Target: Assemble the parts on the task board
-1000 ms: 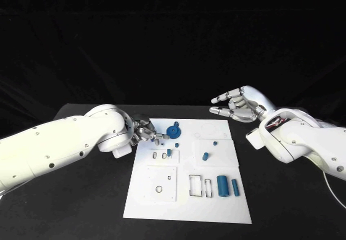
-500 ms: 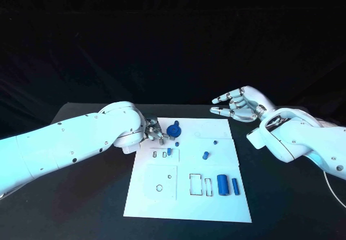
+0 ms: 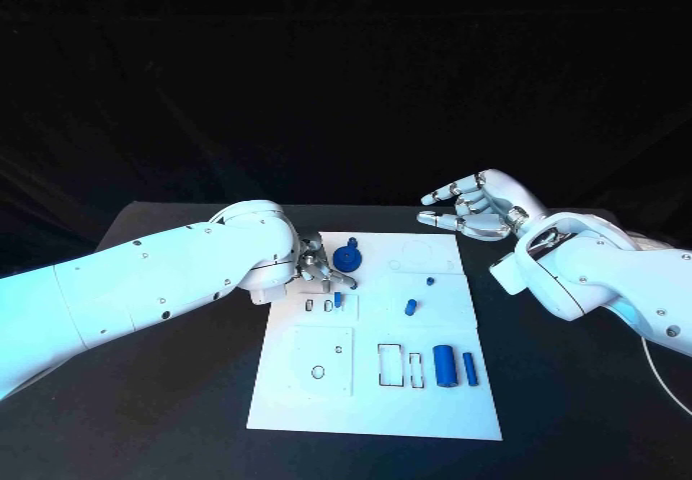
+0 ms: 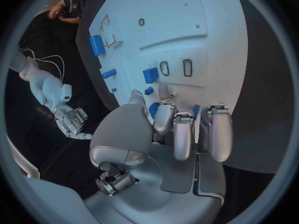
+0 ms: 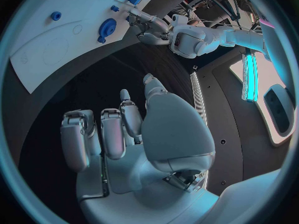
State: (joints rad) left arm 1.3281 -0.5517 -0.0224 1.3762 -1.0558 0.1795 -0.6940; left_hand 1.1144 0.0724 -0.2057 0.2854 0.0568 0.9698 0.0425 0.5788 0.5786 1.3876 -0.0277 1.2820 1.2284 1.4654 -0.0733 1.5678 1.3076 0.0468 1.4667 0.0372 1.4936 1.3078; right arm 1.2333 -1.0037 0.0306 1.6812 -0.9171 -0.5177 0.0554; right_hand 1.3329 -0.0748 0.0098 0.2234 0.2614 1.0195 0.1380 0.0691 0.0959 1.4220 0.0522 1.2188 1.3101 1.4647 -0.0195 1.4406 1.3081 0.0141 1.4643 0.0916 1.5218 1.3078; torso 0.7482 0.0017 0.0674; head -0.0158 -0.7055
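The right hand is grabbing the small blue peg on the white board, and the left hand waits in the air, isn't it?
No, the hands are swapped. In the head view the left hand has its fingers at the small blue peg in front of the gear on the board, while the right hand waits in the air, holding nothing.

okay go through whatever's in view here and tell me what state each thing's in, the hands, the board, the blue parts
left hand: fingers curled at the board's far left edge, beside the blue gear; hold unclear.
right hand: open, raised off the board's far right corner, holding nothing.
task board: flat on the table.
blue gear: on the board.
two blue cylinders: lying side by side.
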